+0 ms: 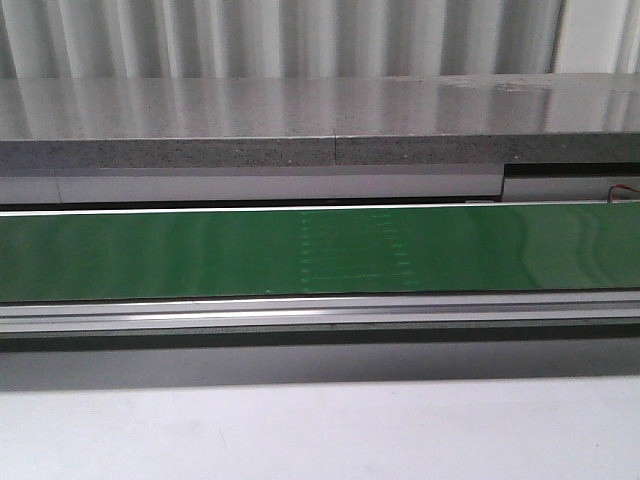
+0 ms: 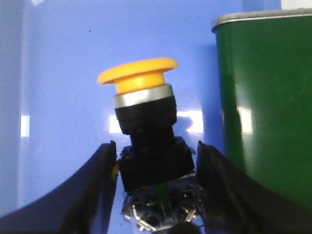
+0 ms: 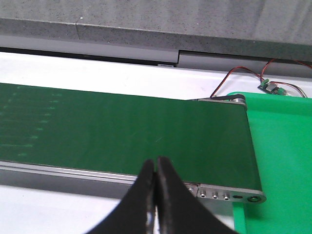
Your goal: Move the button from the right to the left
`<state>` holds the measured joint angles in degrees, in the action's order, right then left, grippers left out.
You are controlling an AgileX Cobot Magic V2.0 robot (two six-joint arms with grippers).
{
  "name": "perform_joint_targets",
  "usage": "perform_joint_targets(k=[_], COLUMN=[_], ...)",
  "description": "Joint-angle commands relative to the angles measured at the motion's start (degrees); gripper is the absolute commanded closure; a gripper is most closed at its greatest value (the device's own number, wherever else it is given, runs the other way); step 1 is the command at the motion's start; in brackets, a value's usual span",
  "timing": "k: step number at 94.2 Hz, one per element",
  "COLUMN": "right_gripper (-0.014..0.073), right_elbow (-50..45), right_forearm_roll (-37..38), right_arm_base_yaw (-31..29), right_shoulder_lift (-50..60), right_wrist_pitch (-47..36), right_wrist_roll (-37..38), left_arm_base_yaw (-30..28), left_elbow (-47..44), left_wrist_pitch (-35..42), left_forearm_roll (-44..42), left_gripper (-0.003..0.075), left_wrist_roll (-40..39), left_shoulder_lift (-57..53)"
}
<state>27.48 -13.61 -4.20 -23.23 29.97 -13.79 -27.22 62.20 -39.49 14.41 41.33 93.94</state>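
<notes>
Black curved fingers (image 2: 105, 185) of the left gripper (image 2: 156, 190) sit nearest the lens in the left wrist view, w/ the yellow mushroom-head push button (image 2: 146, 131) (black plastic body, silver collar, metal terminals at its base) between them. Jaws are closed onto the black body, one finger touching each side; yellow cap points away from the wrist, over a glossy blue surface (image 2: 63, 73). Dark green conveyor belt (image 2: 263, 97) end lies just beside the button.

Judgement: button is already on the left side, so the step in hand is set-down and release. To do it well: lower until it's supported by the blue surface, keep it clear of the belt edge, open slowly, then lift straight off so the cap isn't knocked.

Right gripper (image 3: 156, 168) hovers in front of the belt near its other end, by a bright green mat (image 3: 282, 156); fingers pressed together, holding nothing. Front view shows only belt, no arms.
</notes>
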Motion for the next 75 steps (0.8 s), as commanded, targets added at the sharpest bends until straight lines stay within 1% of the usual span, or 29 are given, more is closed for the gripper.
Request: perform_joint_targets(k=[1,21,57,66,75], right_gripper=[0.0662,0.0662,0.0662,0.0662,0.0662], right_elbow=[1.55,1.55,1.55,1.55,1.55], right_forearm_roll=[0.09,0.09,0.09,0.09,0.09], right_arm_base_yaw=[0.08,0.08,0.08,0.08,0.08], right_shoulder_lift=[-0.24,-0.24,-0.24,-0.24,-0.24], right_wrist_pitch=[-3.83,-3.83,-3.83,-3.83,-3.83], right_wrist_roll=[-0.36,-0.36,-0.36,-0.36,-0.36], left_arm_base_yaw=[-0.17,-0.17,-0.17,-0.17,-0.17], left_elbow=[1.93,2.03,2.03,2.03,2.03], left_wrist_pitch=[3.16,4.27,4.66,5.55,5.55], left_forearm_roll=[1.73,2.19,2.42,2.65,4.05], left_gripper=[0.0729,0.0729,0.0729,0.0729,0.0729], left_wrist_roll=[1.9,2.79,2.93,4.08,7.62], left_shoulder_lift=[0.37,4.92,6.49,7.44,8.55])
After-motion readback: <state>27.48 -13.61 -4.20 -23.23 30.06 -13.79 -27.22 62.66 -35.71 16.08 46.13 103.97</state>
